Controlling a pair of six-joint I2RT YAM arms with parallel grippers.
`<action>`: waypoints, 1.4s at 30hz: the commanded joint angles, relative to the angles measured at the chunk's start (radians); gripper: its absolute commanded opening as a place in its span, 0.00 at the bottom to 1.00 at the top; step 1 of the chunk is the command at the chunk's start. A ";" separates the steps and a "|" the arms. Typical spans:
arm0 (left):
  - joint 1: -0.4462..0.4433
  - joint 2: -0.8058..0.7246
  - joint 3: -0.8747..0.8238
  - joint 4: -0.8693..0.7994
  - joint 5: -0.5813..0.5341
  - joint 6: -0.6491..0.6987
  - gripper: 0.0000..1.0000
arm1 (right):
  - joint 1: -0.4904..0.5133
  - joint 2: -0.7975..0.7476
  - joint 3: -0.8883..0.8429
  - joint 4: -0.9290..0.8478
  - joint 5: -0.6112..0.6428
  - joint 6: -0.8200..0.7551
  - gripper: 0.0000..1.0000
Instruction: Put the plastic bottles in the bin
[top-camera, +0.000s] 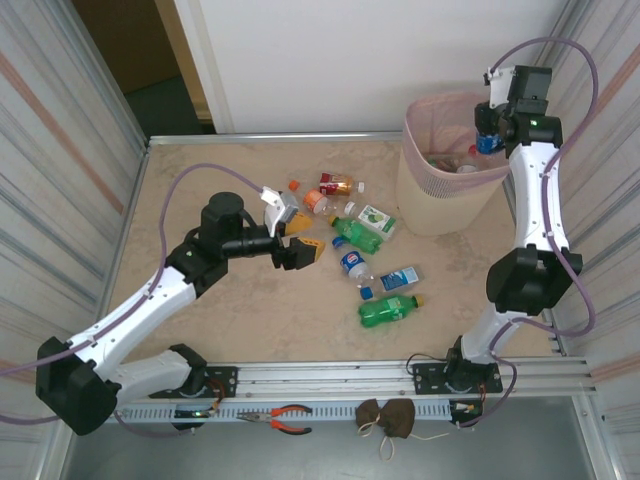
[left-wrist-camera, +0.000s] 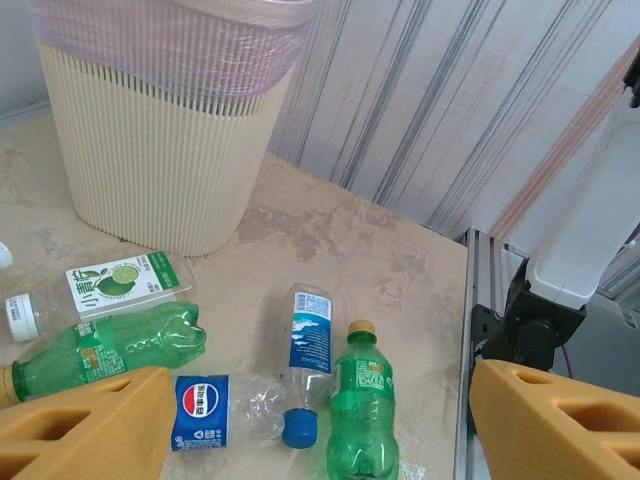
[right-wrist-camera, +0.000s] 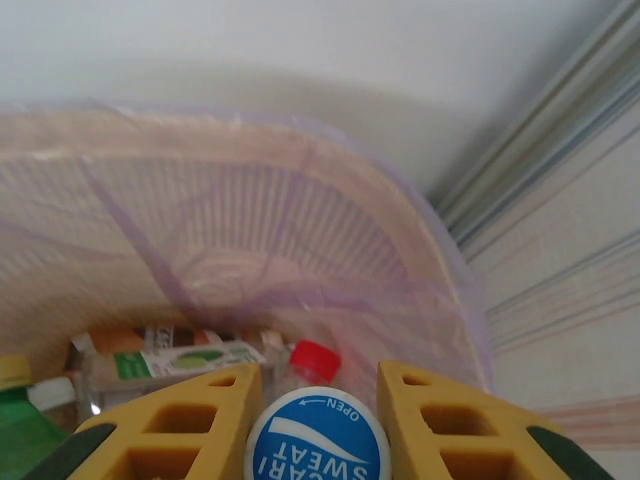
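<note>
I read the bin mouth as open, some bottles low inside | right end effector, clamped on a blue-capped bottle, hangs over the bin's right side | loose bottles crowd the bench left of the bin | bare bench further left and on the bin's near side | ribbed wall close right of the bin

Left end effector spread wide, raised; right end effector raised, clamping bottle.

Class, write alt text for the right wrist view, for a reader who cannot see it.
The yellow right gripper holds a blue-capped bottle over the lined bin. Several bottles lie inside, one red-capped.
</note>
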 joint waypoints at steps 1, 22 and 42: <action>-0.002 0.007 -0.014 0.042 0.025 -0.014 0.77 | -0.015 0.016 -0.019 -0.048 0.019 -0.013 0.29; -0.002 0.008 -0.014 0.048 0.025 -0.033 0.77 | -0.041 0.204 -0.070 -0.063 -0.120 0.033 0.44; -0.002 -0.009 -0.007 0.046 0.019 -0.033 0.78 | 0.018 -0.026 -0.018 -0.049 -0.300 0.179 0.61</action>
